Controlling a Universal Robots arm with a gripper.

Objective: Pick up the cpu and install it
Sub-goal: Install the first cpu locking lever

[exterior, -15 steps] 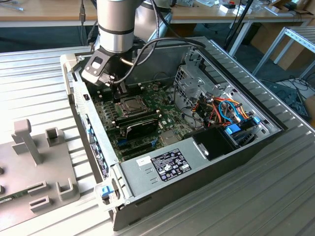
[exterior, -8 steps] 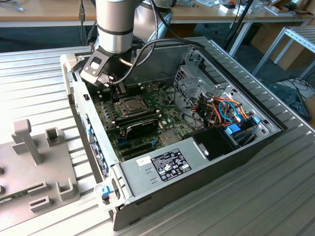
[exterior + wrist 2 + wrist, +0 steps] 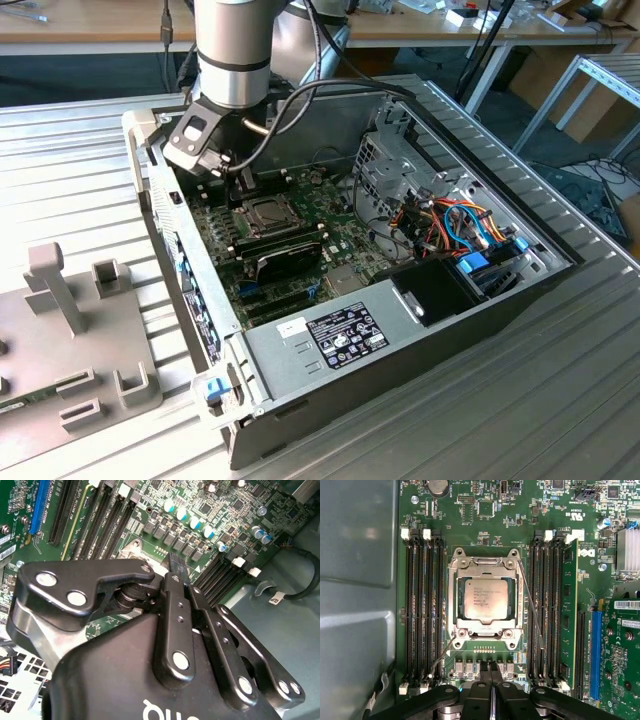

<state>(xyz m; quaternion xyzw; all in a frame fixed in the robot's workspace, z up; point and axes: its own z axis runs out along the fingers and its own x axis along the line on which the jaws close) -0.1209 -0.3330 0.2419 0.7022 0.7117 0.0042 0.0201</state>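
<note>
Nothing legible. Fine dark print on the flat silver-grey square cpu point(image 3: 486, 598), too small to make out. Black-and-white printed sticker point(image 3: 347, 335) on the grey metal power-supply box point(image 3: 285, 358), likewise unreadable. White lettering point(image 3: 160, 711) on the black end effector point(image 3: 176, 565), cut off at the edge.

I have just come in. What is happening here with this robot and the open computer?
One robot arm reaches into an open grey metal computer case. Its black hand hangs over the green motherboard, shut and holding nothing. The cpu, a small flat square chip with a silver-grey top, lies seated within the hinged metal frame. The hand's tips are beside that frame, apart from the chip.
</note>
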